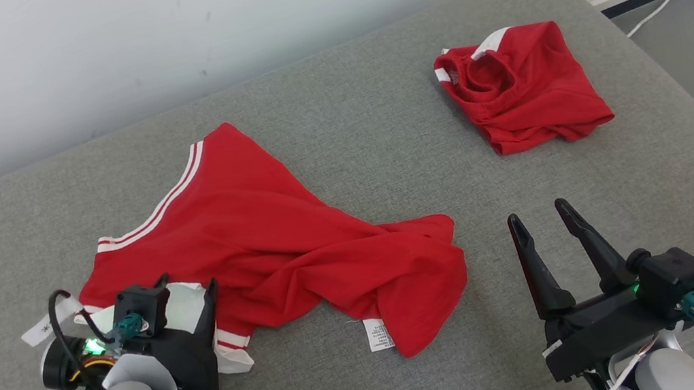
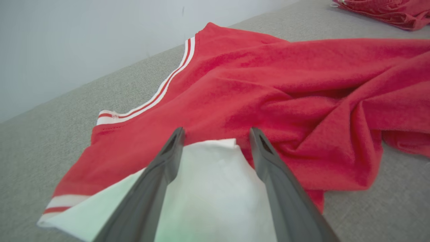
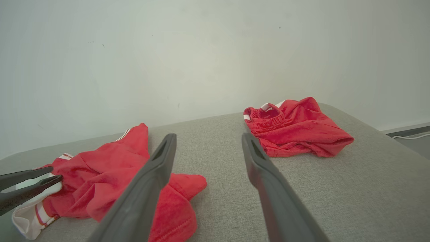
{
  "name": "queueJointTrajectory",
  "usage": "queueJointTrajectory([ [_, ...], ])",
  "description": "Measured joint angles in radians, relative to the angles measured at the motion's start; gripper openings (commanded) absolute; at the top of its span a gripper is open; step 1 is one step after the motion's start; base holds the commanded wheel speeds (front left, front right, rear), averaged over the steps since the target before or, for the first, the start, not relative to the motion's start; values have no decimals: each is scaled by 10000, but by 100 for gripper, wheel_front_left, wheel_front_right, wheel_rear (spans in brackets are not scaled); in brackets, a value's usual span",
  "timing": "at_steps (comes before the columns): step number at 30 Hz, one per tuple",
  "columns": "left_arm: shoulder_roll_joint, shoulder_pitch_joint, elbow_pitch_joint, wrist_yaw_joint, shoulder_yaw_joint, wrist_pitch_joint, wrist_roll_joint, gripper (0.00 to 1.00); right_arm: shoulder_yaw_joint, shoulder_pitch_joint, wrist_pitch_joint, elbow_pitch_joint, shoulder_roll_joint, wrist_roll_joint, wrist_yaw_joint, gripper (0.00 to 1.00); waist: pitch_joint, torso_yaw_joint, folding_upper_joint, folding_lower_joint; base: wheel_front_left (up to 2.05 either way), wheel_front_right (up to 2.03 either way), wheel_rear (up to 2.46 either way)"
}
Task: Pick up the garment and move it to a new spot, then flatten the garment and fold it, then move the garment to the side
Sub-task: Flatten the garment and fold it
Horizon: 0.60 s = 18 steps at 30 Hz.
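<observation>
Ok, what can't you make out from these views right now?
- Head view: care label print too small to read.
- Head view: left claw hides part of the white panel on the red garment.
- Left wrist view: red garment runs off the right edge.

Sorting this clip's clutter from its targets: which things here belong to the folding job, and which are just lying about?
Job: crumpled red shirt; left gripper, jaws open over its white part; grey table top.
Lying about: folded red shorts; white cable on the floor.
</observation>
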Motion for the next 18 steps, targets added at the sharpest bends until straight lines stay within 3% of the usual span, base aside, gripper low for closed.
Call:
queueJointTrajectory([
  [5,-75,-97,556,-21,10,-25,-4,100,36,-31,0,23,-48,42,0,100,22,-81,0,0,0,0,0],
  [6,-92,-98,713,-25,25,-25,-23,70,36,-31,0,29,-59,44,0,100,21,-82,0,0,0,0,0],
  [8,-119,-108,949,-109,31,-25,-73,0,15,-31,0,35,-69,44,0,100,23,-74,0,0,0,0,0],
  [18,-263,-168,846,-165,153,-25,-73,0,-27,-28,0,50,-48,-17,0,100,-52,230,-1,0,0,0,0],
])
